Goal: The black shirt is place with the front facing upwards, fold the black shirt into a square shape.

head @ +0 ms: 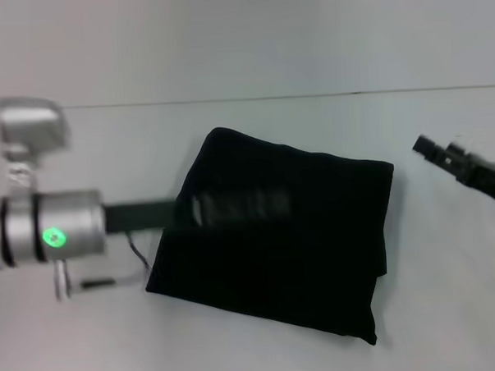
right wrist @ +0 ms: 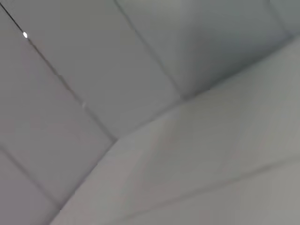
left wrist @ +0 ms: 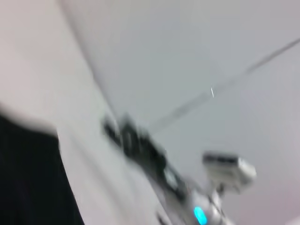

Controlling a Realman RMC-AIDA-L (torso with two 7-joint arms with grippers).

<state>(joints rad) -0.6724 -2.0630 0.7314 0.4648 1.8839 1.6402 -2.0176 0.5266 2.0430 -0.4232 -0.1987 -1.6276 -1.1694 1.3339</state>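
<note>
The black shirt (head: 275,242) lies folded into a rough square in the middle of the white table (head: 253,128). No print or label shows on it. My left arm reaches in from the left, and its gripper (head: 269,206) is blurred over the shirt's upper left part. I cannot tell whether it touches the cloth. My right gripper (head: 431,151) hangs above the table to the right of the shirt, apart from it. The left wrist view shows a piece of the black shirt (left wrist: 28,178) and, farther off, the right gripper (left wrist: 115,130). The right wrist view shows no shirt.
The table's back edge (head: 309,95) meets a pale wall behind the shirt. The left arm's silver wrist with a green light (head: 52,237) is at the left side. The right wrist view shows only pale bare surfaces (right wrist: 187,154).
</note>
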